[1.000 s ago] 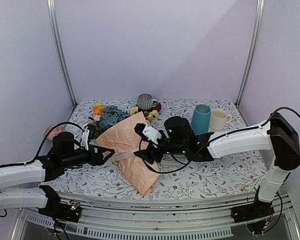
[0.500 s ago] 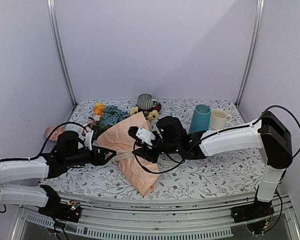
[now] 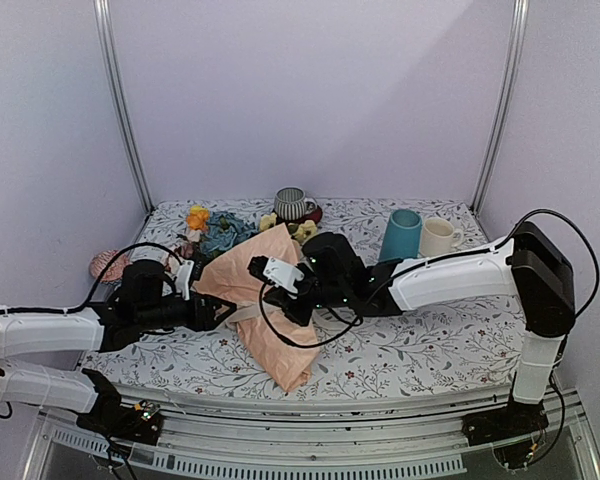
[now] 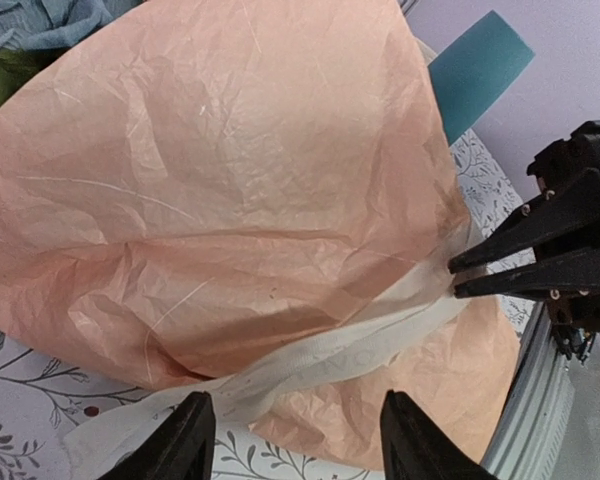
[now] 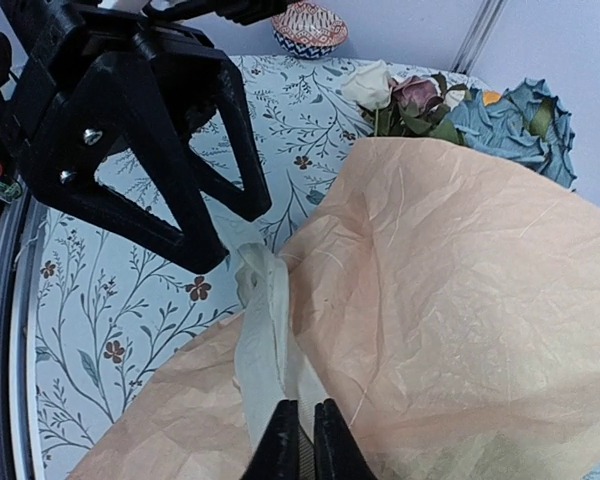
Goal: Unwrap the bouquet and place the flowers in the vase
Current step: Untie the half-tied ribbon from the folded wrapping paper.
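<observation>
The bouquet [image 3: 265, 300], laid on the counter [image 3: 430, 340] near the vase [image 3: 401, 238], has its cream ribbon [image 4: 350, 350] pinched between the closed fingers of the right claw [image 5: 302, 440], while the left claw [image 4: 295, 425] is held open at the ribbon's other end.

We find the bouquet [image 4: 230, 180] wrap to be thin paper, matt peach-pink and heavily crinkled throughout. The ribbon [image 4: 330, 355] around it reads as soft cream fabric, faintly translucent, dull in finish. The right end effector [image 5: 305, 440] and the left end effector [image 4: 298, 432] are hard black plastic, matt, with small bright metal screws. The vase [image 3: 400, 238] shows a smooth teal surface with low sheen; we cannot determine its material. The bench [image 3: 430, 350] carries a matt, floral-printed cloth.
</observation>
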{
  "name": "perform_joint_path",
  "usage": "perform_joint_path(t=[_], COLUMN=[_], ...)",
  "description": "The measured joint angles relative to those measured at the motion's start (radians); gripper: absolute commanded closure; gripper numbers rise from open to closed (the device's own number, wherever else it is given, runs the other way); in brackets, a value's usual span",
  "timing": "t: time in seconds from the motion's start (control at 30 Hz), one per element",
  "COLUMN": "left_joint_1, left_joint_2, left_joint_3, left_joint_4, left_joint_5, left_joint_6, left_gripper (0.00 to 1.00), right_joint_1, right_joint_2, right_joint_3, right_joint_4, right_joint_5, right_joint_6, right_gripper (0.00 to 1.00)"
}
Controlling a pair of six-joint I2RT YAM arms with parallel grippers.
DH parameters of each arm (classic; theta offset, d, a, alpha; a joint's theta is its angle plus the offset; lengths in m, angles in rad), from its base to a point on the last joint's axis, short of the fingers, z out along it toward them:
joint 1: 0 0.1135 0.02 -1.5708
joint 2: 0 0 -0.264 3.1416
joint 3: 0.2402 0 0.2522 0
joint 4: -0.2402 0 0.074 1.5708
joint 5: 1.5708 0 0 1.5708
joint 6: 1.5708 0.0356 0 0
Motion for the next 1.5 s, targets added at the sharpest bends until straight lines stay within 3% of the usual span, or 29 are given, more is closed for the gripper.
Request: perform_joint_path(t=[0.27, 0.7, 0.93, 1.23, 1.5], left_joint_1=[-0.002, -0.009, -0.017, -0.027, -0.038], left_joint_2=[0.004, -0.010, -0.010, -0.011, -0.011], left_joint_3=[0.011, 0.011, 0.024, 0.032, 0.043], left_joint_4=[-0.001, -0.020, -0.044, -0.052, -0.056], left_joint_5=[-0.002, -0.016, -0.027, -0.031, -0.037], left_joint_6=[0.005, 0.005, 0.005, 0.005, 0.005], left_gripper=[0.42, 0.42, 0.42, 0.41, 0.38], right_joint_1=[-0.013, -0.123, -0.122, -0.122, -0.097], right_joint_2=[-0.062, -0.277, -0.291, -0.365, -0.391], right_joint_3=[-0.100, -0.398, -0.493, -0.528, -0.420], right_joint_4=[0.078, 0.228, 0.235, 0.227, 0.166], right_joint_5=[0.060, 0.198, 0.243, 0.217, 0.124], right_joint_6=[0.064, 0.316, 0.399, 0.392, 0.277], right_gripper=[0.97, 0.96, 0.87, 0.73, 0.70])
